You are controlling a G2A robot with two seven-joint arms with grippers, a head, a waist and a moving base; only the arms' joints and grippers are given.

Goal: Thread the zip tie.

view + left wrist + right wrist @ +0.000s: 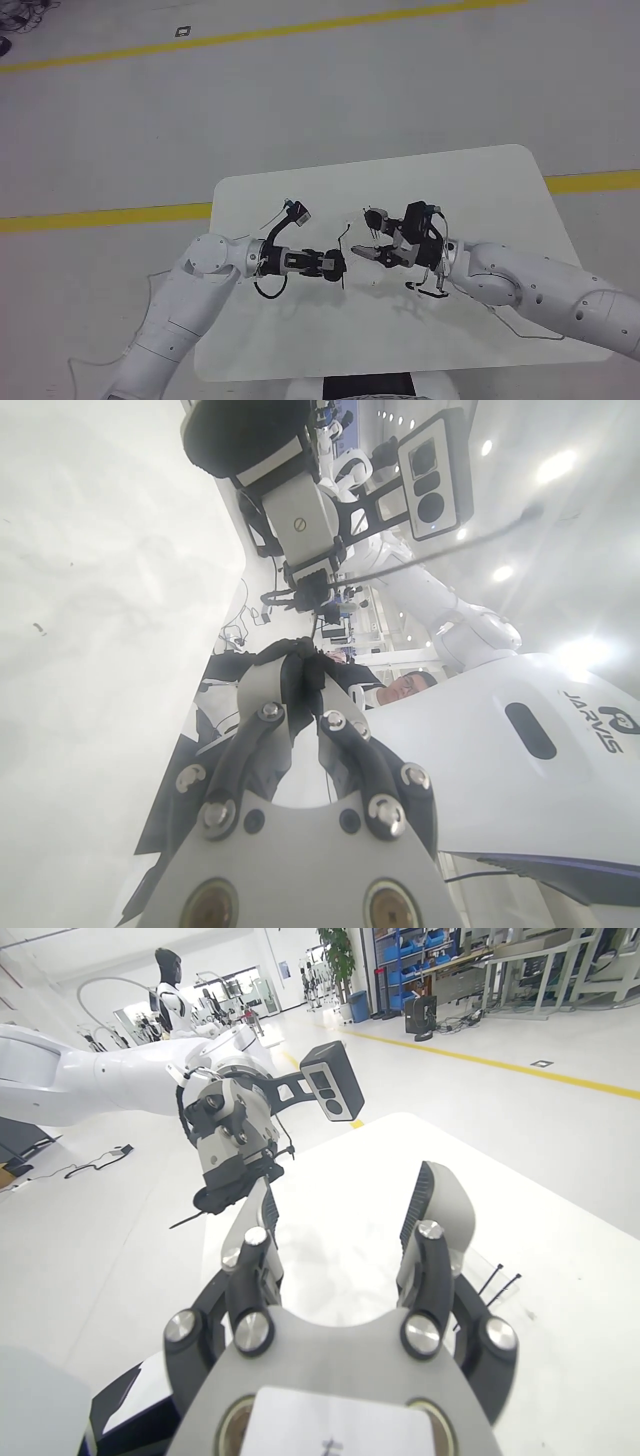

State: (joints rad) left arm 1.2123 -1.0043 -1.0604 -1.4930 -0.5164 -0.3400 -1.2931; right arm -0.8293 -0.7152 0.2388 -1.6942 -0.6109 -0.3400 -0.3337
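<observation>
A thin black zip tie [344,252] is pinched crosswise in my left gripper [337,265], which is shut on it above the white table [480,190]. In the right wrist view the tie [287,1153] sticks out on both sides of the left gripper [225,1193], its tail pointing off past the table edge. My right gripper [345,1200] faces it from close by with its fingers [425,1198] spread open and nothing between them. From above, the right gripper [368,253] sits just right of the tie. The left gripper's fingertips [302,657] are pressed together.
Two spare black zip ties [495,1285] lie on a clear plastic sheet on the table [500,1188] beside the right gripper. Both arms hover over the middle front of the table. Bare floor with a yellow line [100,217] surrounds it.
</observation>
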